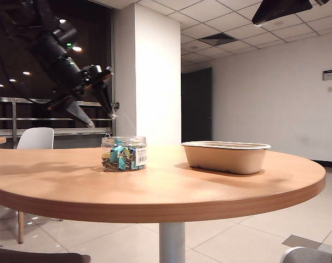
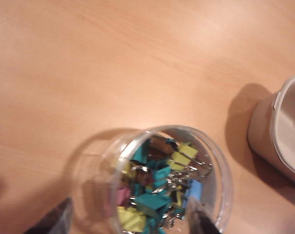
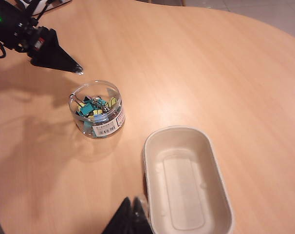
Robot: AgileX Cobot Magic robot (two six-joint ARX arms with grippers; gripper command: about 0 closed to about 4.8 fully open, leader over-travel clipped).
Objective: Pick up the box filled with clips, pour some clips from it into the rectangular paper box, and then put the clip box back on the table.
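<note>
a: we begin with the biggest thing, the round wooden worktop (image 1: 210, 189). it stands on a white pedestal (image 1: 172, 242) and it carries both task things.

b: yes. after it comes the rectangular paper box (image 1: 225, 156), a beige tray with rounded corners. in the exterior view it sits right of the middle, and in the right wrist view we see its inside (image 3: 186, 183) with nothing in it.

a: then the left arm (image 1: 56, 55), dark, coming down from the upper left. its left tool (image 1: 103, 118) hangs above the worktop, over the jar and a little to the jar's left, not touching it.

b: we see its two fingers spread apart, so this tool is open and holds nothing. in the left wrist view one fingertip (image 2: 201, 219) shows over the jar mouth and the other outside the rim.

a: the right tool (image 3: 132, 217) we see at the top right corner of the exterior view and in its own wrist view, just beside the near end of the tray. its two dark tips lie together, so it is closed on nothing.

b: next, the box filled with clips (image 1: 124, 153), a small clear round jar with a white barcode label. it stands upright on the worktop, left of the tray and apart from it, with no lid.

a: the smallest are the clips (image 2: 157, 190) inside it, teal, yellow, pink and olive, with silver wire handles.
</note>
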